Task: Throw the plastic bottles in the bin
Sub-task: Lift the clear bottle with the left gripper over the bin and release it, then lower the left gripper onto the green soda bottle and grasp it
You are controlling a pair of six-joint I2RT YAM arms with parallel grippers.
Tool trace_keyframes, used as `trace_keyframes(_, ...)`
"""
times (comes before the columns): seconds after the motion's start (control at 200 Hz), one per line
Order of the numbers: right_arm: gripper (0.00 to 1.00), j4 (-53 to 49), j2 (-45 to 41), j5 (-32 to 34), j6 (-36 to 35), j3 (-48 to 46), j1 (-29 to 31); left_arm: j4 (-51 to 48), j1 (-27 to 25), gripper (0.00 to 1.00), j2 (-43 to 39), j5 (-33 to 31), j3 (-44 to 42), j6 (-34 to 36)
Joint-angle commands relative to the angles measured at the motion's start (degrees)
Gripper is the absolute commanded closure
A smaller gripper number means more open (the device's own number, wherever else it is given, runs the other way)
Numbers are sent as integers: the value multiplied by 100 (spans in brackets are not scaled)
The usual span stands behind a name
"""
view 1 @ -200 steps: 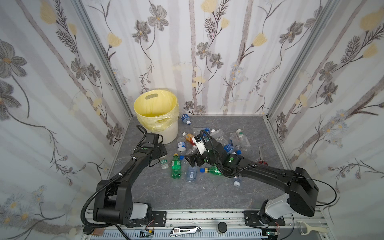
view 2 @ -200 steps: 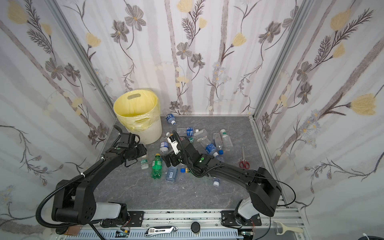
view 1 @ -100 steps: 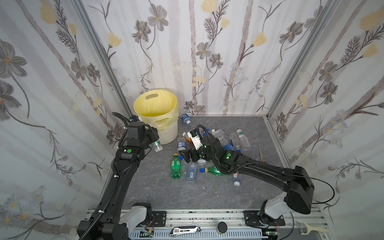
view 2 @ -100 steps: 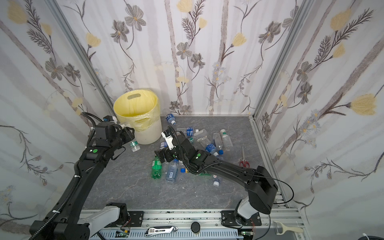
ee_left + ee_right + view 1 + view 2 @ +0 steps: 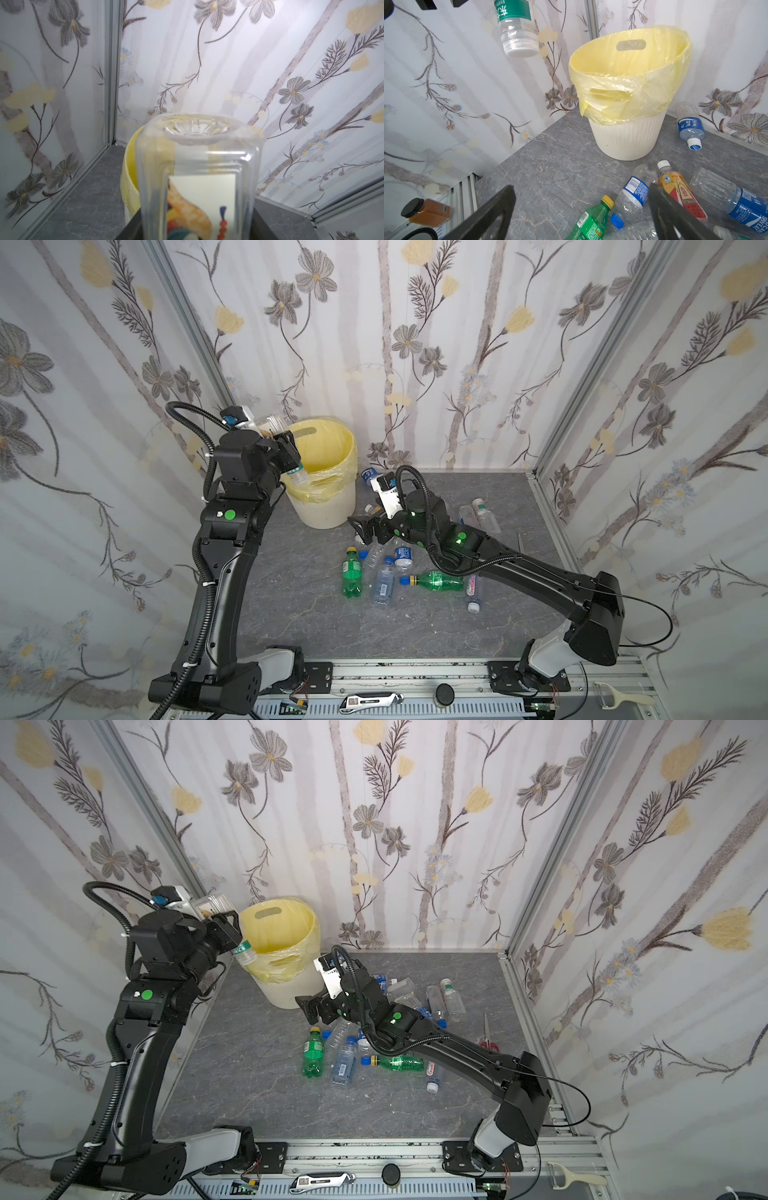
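My left gripper (image 5: 286,452) is shut on a clear plastic bottle (image 5: 297,476) with a green label. It holds the bottle cap down, high beside the left rim of the bin (image 5: 328,506). The left wrist view looks along this bottle (image 5: 195,158) at the yellow-lined bin (image 5: 128,187). My right gripper (image 5: 363,526) hangs open and empty low over the floor, just right of the bin (image 5: 627,141). Several bottles lie below and behind it: two green ones (image 5: 352,574) (image 5: 436,580), clear ones with blue labels (image 5: 384,580) and an orange-labelled one (image 5: 681,193).
Red-handled scissors (image 5: 486,1040) lie on the floor at the right. One blue-labelled bottle (image 5: 690,126) lies just right of the bin by the back wall. An amber jar (image 5: 427,212) sits off the floor's front edge. Flowered walls close in three sides.
My left arm has risen from the floor with the bottle, up to the bin's rim. The right gripper, still open, has moved left towards the bin.
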Motion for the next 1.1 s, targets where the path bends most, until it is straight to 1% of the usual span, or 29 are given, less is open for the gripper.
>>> trace_keyframes(0.0, 0, 7, 36, 153, -110, 122, -8, 297, 9, 46, 331, -199, 710, 253)
trace_keyframes(0.06, 0, 11, 51, 198, -115, 163, -11, 308, 5, 46, 591, -205, 1176, 253)
trace_keyframes(0.19, 0, 32, 121, 286, -64, 176, -50, 327, 9, 47, 1224, 26, 1919, 48)
trace_keyframes(0.34, 0, 60, 178, 368, 91, 135, -133, 334, 74, 47, 2189, 320, 2463, -348)
trace_keyframes(0.43, 0, 182, 192, 258, 157, 51, -218, 313, 163, 46, 2760, 492, 2527, -541)
trace_keyframes(0.46, 0, 182, 210, 253, 177, 44, -249, 294, 248, 43, 2925, 631, 2481, -651)
trace_keyframes(0.49, 0, 147, 229, 246, 207, 61, -277, 272, 365, 37, 3097, 962, 2449, -836)
trace_keyframes(0.525, 0, 107, 240, 201, 249, 88, -310, 110, 501, 32, 3306, 1364, 2551, -1021)
trace_keyframes(0.549, 0, 98, 228, 183, 258, 86, -324, -62, 570, 28, 3463, 1551, 2678, -1122)
trace_keyframes(0.584, 0, 111, 212, 171, 265, 53, -342, -261, 605, 18, 3592, 1718, 2856, -1162)
trace_keyframes(0.624, 0, 120, 207, 169, 253, 30, -359, -354, 607, 2, 3577, 1819, 2911, -1136)
trace_keyframes(0.639, 0, 120, 208, 168, 254, 25, -364, -355, 598, 0, 3550, 1822, 2893, -1133)
trace_keyframes(0.864, 0, 128, 256, 165, 354, -20, -461, -361, 451, 0, 2908, 1828, 2660, -1059)
trace_keyframes(1.099, 0, 147, 146, 216, 561, -280, -559, -360, -81, 0, 2336, 1627, 1944, -859)
